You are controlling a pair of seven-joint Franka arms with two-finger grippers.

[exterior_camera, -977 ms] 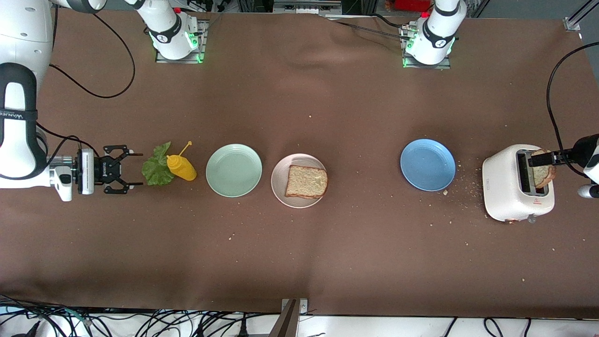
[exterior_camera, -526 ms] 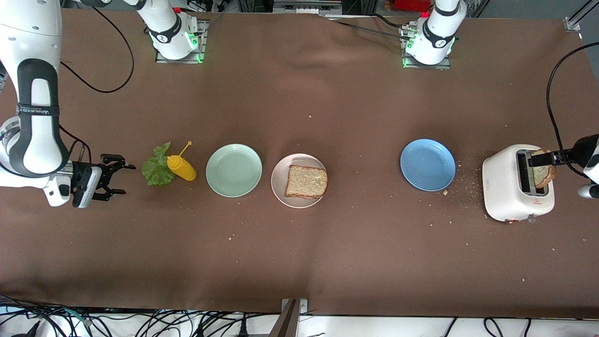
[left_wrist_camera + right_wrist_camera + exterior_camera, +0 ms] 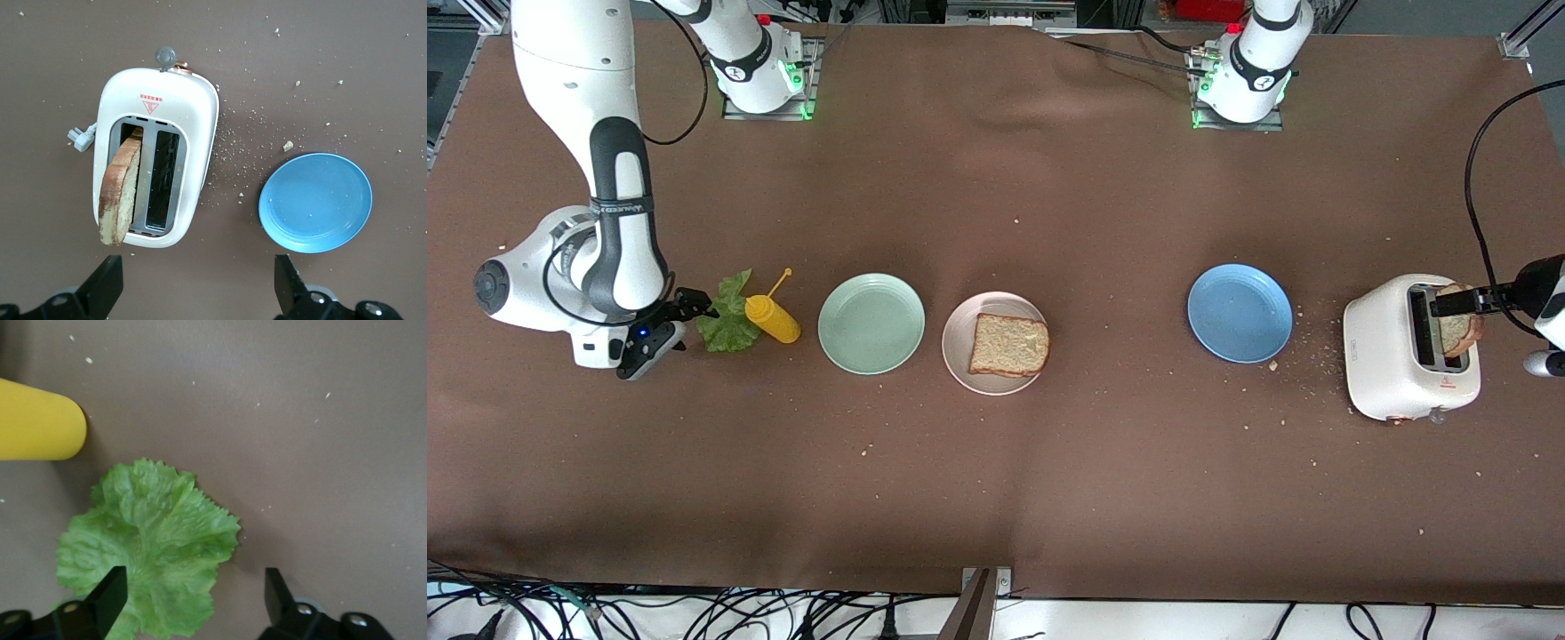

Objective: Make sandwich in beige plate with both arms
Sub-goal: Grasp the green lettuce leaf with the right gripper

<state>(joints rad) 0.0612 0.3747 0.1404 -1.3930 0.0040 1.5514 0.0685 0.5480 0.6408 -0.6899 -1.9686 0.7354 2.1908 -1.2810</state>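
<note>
The beige plate (image 3: pixel 960 356) sits mid-table with one brown bread slice (image 3: pixel 1009 345) on it. A second bread slice (image 3: pixel 1461 327) stands tilted in a slot of the white toaster (image 3: pixel 1396 356), also in the left wrist view (image 3: pixel 120 193). The green lettuce leaf (image 3: pixel 727 324) lies on the cloth toward the right arm's end. My right gripper (image 3: pixel 692 318) is open just above the leaf's edge; in the right wrist view (image 3: pixel 193 593) one finger is over the leaf (image 3: pixel 150 540). My left gripper (image 3: pixel 1445 305) is open and empty above the toaster (image 3: pixel 197 280).
A yellow squeeze bottle (image 3: pixel 774 320) lies close beside the lettuce, also in the right wrist view (image 3: pixel 37 420). A mint-green plate (image 3: pixel 871 323) lies beside the beige plate. A blue plate (image 3: pixel 1240 313) lies beside the toaster. Crumbs lie around the toaster.
My right arm has swung upright and tipped its wrist downward, bringing the open gripper over the lettuce's edge. The left arm and the bread have not moved.
</note>
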